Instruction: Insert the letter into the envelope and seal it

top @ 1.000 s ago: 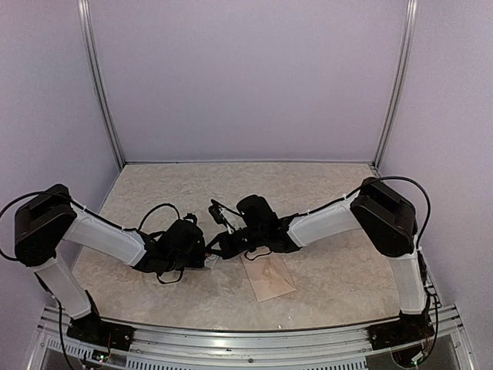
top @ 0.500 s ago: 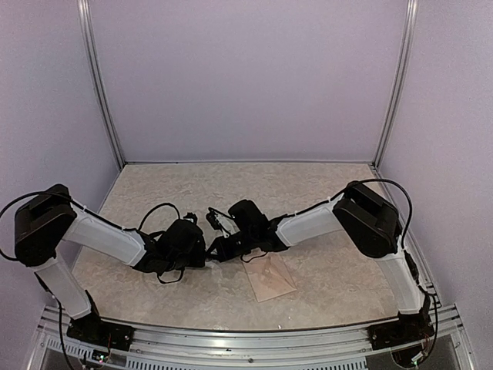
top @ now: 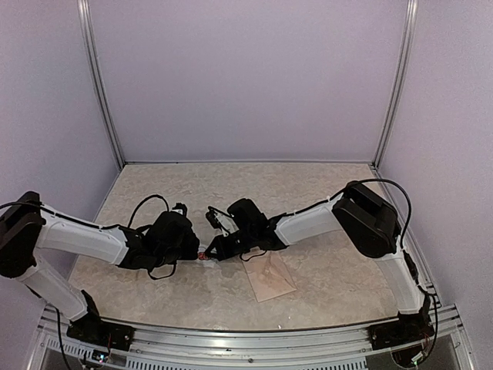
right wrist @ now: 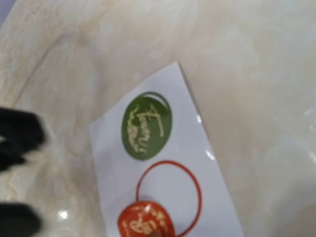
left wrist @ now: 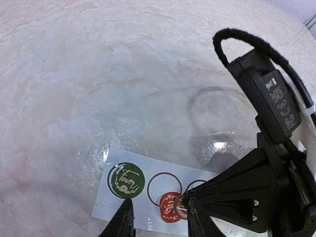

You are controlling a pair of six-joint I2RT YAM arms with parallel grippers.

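Note:
The envelope (top: 268, 277) lies flat on the table with its flap down, just right of both grippers. The letter is not in view. A white sticker strip (left wrist: 143, 195) lies between the grippers, carrying a green round sticker (left wrist: 126, 180) and an empty red ring outline (left wrist: 164, 187). My right gripper (left wrist: 186, 203) comes in from the right and is pinched on a red round sticker (left wrist: 172, 207), partly lifted off the strip. The red sticker (right wrist: 145, 221) also shows at the bottom of the right wrist view. My left gripper (left wrist: 158, 224) is open, with its fingers (left wrist: 121, 224) at the strip's near edge.
The marbled table (top: 231, 185) is walled at the back and both sides. Both arms meet at the table's middle front, their wrists and cables (top: 150, 202) close together. The metal rail (top: 246, 335) runs along the near edge.
My right gripper has come down onto the strip. My left arm has lifted a little, its gripper opening partway. A red spot now shows between the grippers in the top view.

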